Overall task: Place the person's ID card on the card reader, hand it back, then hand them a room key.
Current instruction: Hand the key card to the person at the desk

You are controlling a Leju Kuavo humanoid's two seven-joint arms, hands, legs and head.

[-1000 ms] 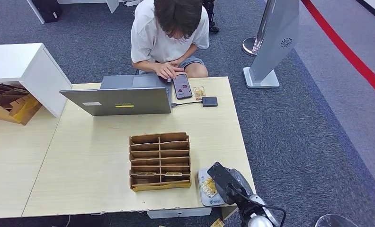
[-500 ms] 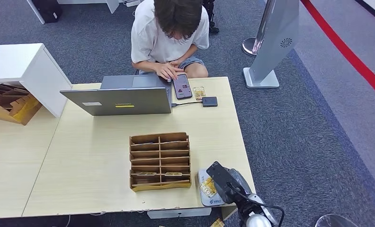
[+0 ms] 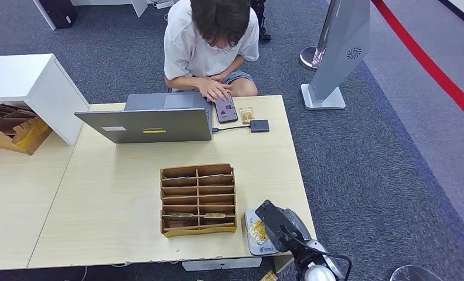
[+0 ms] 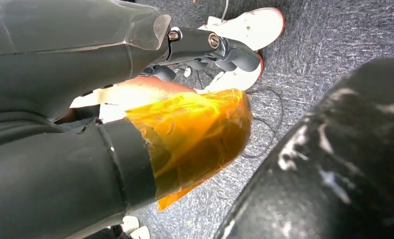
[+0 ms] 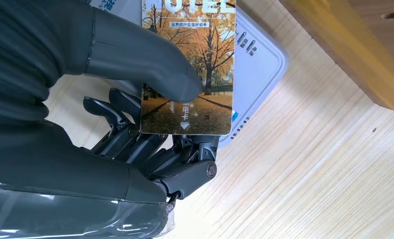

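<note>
**Right hand grips a hotel card over the card reader**

The right hand (image 5: 150, 124) pinches a card (image 5: 187, 69) printed with autumn trees between its thumb and the darker fingers (image 5: 135, 144) beneath it. In the right wrist view the card sits just above the pale blue-grey card reader (image 5: 264, 64), which lies flat on the wooden surface (image 3: 101, 199) near its front right corner, just beside the brown slotted card organiser (image 3: 198, 199). In the head view the same hand (image 3: 273, 225) hovers over that reader.

The left hand (image 4: 200, 47) hangs beside the robot above the grey carpet; its dark fingers are curled with nothing visible in them, so it looks clenched.

Across the surface a person (image 3: 209, 41) in a white shirt crouches, one hand on a phone (image 3: 225, 108) beside an open grey laptop (image 3: 145, 123). A small dark box (image 3: 259, 125) lies near the phone.
</note>
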